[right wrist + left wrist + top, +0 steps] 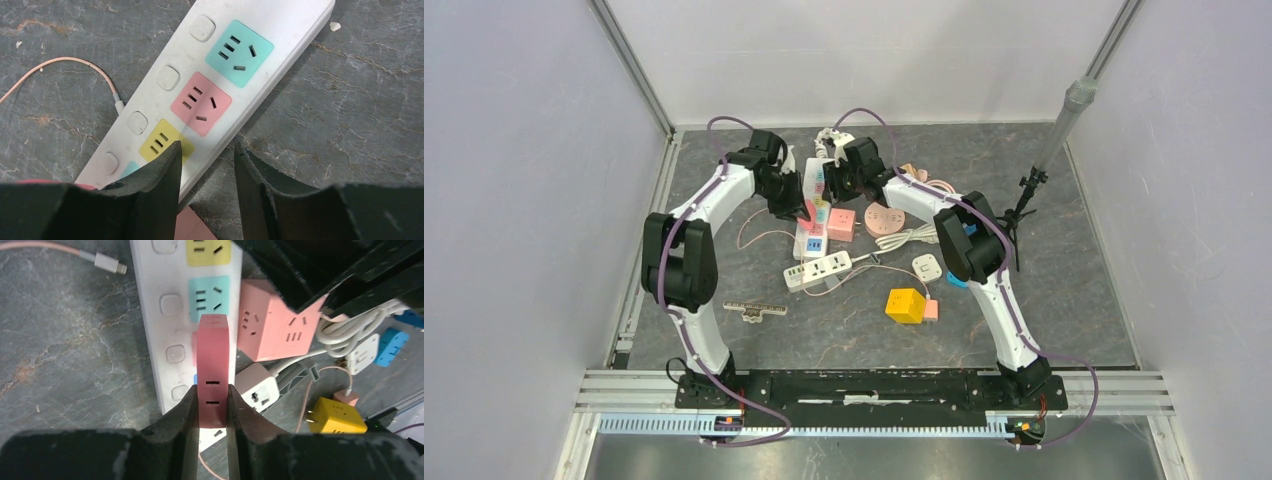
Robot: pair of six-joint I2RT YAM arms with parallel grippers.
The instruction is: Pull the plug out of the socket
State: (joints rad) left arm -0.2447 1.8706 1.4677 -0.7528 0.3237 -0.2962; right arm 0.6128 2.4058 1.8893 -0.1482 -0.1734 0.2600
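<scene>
A white power strip (pixel 165 325) with coloured sockets lies on the grey table; it also shows in the top view (pixel 814 215) and the right wrist view (pixel 260 45). A red plug adapter (pixel 214 365) is out of the sockets, in the air above the strip. My left gripper (pixel 213 405) is shut on the red plug, one finger on each side. My right gripper (pixel 205 150) is open and empty, with one finger over the strip's yellow socket (pixel 160 142) and the other over bare table beside the strip's edge.
A pink cube socket (pixel 272 325) sits right beside the strip. A second white strip (pixel 817 270), a yellow cube adapter (pixel 905 305), a white adapter (pixel 926 267), coiled white cable (pixel 904 238) and a thin pink cable (pixel 75 65) lie around.
</scene>
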